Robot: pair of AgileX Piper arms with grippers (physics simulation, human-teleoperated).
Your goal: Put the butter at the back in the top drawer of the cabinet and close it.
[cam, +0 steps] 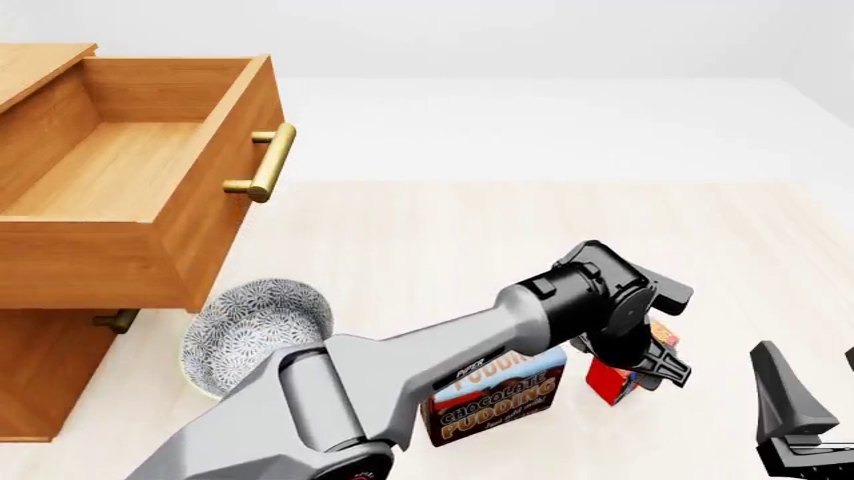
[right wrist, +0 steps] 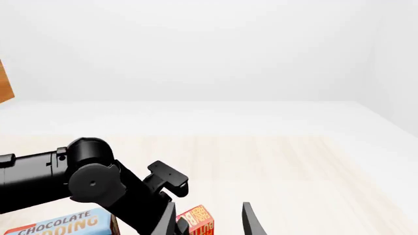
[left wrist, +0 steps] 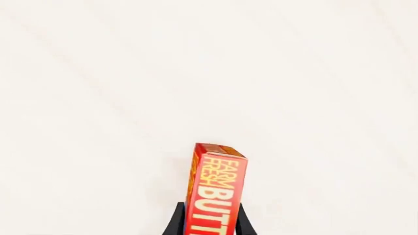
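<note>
The butter (left wrist: 219, 191) is a small red box with yellow lettering, held between the fingers of my left gripper (left wrist: 209, 215), which is shut on it. In the front view the left gripper (cam: 643, 362) reaches across to the right side of the table, with the butter (cam: 607, 380) low beneath it; I cannot tell if the box touches the table. The top drawer (cam: 220, 210) of the cabinet (cam: 40, 385) stands pulled open at the far left, its brass handle (cam: 267, 160) facing right. My right gripper (cam: 811, 390) waits open at the near right, close to the butter (right wrist: 199, 220).
A blue-and-brown Chocolate Pudding box (cam: 501, 395) stands just left of the butter, partly behind my left arm. A patterned grey bowl (cam: 254, 330) sits on the table below the open drawer. A lower drawer's handle (cam: 118, 321) peeks out under it.
</note>
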